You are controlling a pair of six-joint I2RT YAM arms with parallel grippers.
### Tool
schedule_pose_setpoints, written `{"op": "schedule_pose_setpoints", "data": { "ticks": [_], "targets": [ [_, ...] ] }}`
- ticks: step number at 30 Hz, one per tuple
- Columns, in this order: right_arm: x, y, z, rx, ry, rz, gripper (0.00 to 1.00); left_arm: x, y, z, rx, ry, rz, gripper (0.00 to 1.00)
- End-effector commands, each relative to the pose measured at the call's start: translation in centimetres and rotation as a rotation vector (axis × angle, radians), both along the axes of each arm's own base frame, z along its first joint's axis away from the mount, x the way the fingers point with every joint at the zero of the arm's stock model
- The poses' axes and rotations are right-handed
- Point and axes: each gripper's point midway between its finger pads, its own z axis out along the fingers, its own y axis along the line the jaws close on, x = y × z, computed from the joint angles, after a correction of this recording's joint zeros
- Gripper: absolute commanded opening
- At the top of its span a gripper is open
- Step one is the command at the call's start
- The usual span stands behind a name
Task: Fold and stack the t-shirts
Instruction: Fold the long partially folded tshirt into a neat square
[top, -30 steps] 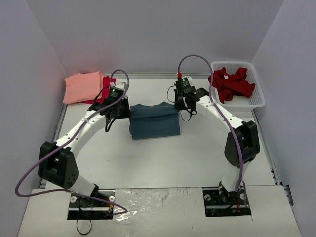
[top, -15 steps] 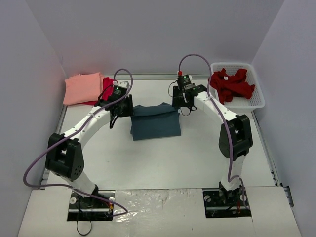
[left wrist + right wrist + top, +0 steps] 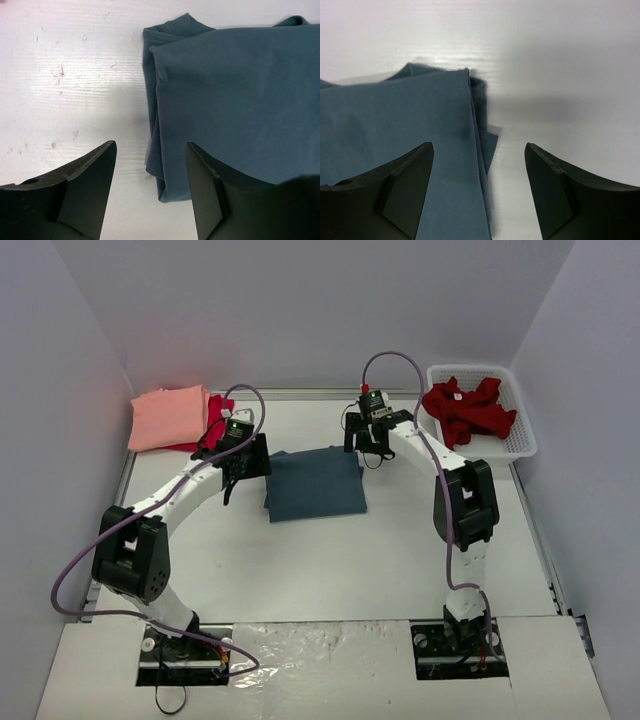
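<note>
Grippers empty: left gripper [image 3: 150,150] and right gripper [image 3: 479,150] hang partly open, each directly above one edge of the slate-blue t-shirt [image 3: 235,100]. Pinch every folded layer before lifting.

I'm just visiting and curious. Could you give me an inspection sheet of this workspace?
Surface: white table, lightly scuffed.
Job's things: slate-blue shirt folded flat mid-table; salmon-pink shirt folded far left, over crimson shirt; dark red shirt crumpled in basket.
Clutter: nothing seen.
Grippers: left gripper open at blue shirt's left edge; right gripper open at its far-right corner.
Cables: purple cable loops along each arm.
Surroundings: plain grey walls.
</note>
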Motion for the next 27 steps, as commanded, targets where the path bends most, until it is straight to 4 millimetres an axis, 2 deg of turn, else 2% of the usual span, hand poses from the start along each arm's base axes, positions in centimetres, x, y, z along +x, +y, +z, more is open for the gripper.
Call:
{"op": "schedule_pose_setpoints", "data": {
  "ticks": [1,2,3,4,7,10,11,12,14,15,16,21,25,27],
  "targets": [
    [-2.0,-0.1,4.1,0.019,-0.065,-0.002,0.70,-0.5,-0.3,5.5,-0.044,-0.142,-0.002,0.56],
    [-2.4,-0.2,4.3,0.018,-0.067,-0.002,0.70,-1.1,-0.3,5.0,-0.045,-0.130,-0.007,0.56],
    [-3.4,-0.2,3.6,0.010,-0.048,0.005,0.70,-1.4,-0.4,5.0,-0.058,-0.129,-0.003,0.56],
    [-3.9,-0.3,4.3,0.013,-0.061,0.002,0.70,-1.9,-0.6,5.4,-0.077,-0.136,-0.014,0.56],
    [-5.6,0.1,4.3,0.024,-0.054,0.017,0.68,-3.0,-1.0,4.6,-0.083,-0.115,-0.034,0.56],
    [-7.1,1.0,4.3,0.043,-0.048,0.045,0.59,-3.9,-1.9,4.2,-0.075,-0.091,-0.062,0.56],
    [-7.3,1.3,4.4,0.050,-0.051,0.050,0.54,-4.2,-1.9,4.0,-0.067,-0.087,-0.064,0.56],
    [-7.6,1.7,4.4,0.051,-0.052,0.058,0.38,-4.5,-1.9,3.7,-0.063,-0.080,-0.058,0.56],
    [-8.2,3.0,4.1,0.051,-0.045,0.090,0.18,-4.9,-1.9,3.9,-0.073,-0.091,-0.043,0.55],
    [-8.4,3.6,4.1,0.055,-0.041,0.104,0.05,-5.5,-1.7,3.1,-0.081,-0.077,-0.032,0.55],
    [-8.5,4.2,3.8,0.059,-0.034,0.115,0.02,-5.7,-1.6,3.3,-0.093,-0.088,-0.022,0.55],
    [-9.0,8.1,3.8,0.079,-0.032,0.191,0.00,-6.9,-0.5,2.2,-0.096,-0.071,0.032,0.55],
    [-9.3,10.8,2.4,0.104,0.008,0.241,0.00,-7.7,0.8,2.1,-0.081,-0.082,0.072,0.55],
    [-9.4,12.1,2.5,0.112,0.004,0.266,0.00,-8.1,1.3,1.9,-0.076,-0.078,0.090,0.55]
  ]
}}
